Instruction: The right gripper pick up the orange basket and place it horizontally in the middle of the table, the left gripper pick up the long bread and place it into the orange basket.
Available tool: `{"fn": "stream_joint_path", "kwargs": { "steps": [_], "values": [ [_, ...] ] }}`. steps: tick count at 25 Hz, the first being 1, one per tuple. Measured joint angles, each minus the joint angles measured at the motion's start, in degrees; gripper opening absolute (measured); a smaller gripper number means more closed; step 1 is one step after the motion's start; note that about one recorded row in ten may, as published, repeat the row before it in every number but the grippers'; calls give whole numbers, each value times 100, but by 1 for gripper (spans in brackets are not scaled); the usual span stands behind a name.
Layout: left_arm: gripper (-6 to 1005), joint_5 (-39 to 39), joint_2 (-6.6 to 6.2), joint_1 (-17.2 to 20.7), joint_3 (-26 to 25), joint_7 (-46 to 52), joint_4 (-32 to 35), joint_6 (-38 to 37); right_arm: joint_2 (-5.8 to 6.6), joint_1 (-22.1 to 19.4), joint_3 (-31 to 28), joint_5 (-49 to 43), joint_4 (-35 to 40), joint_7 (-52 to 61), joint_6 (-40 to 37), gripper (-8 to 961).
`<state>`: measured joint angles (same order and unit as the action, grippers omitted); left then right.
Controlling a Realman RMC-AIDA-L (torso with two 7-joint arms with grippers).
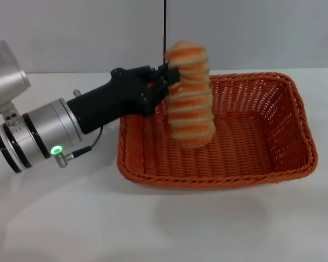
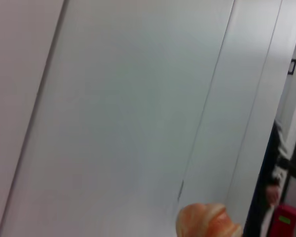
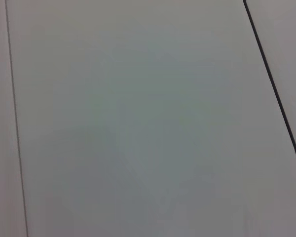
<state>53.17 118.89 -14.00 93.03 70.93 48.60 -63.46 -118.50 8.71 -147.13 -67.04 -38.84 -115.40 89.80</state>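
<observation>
While upright over orange basket (image 1: 262, 164), long bread (image 1: 190, 95).

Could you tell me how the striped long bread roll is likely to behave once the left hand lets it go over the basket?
The ridged orange-and-cream bread roll hangs upright from the left hand clamped near its top without sagging, so it seems fairly stiff and light. Released on end, it would probably topple flat inside the orange woven wicker basket. Its rounded shape might roll slightly.

A pale panelled wall (image 3: 138, 123) with dark seams; perhaps a red box (image 2: 284, 220) beside it.
</observation>
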Motion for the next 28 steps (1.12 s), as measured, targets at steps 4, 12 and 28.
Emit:
{"fn": "stream_joint_path", "kwargs": {
  "steps": [4,12,28],
  "values": [
    [129,-3,-1,24,128,-284,-143,7,4,-6,3,-2,0,0,-10,610],
    [200,-6,-50,186,111,-181,-340,-172,11,-10,3,-11,-8,-3,5,610],
    [776,-41,-85,852,-2052,-594,-1512,-1771,-36,-32,-427,35,133,-389,15,611]
  ]
}}
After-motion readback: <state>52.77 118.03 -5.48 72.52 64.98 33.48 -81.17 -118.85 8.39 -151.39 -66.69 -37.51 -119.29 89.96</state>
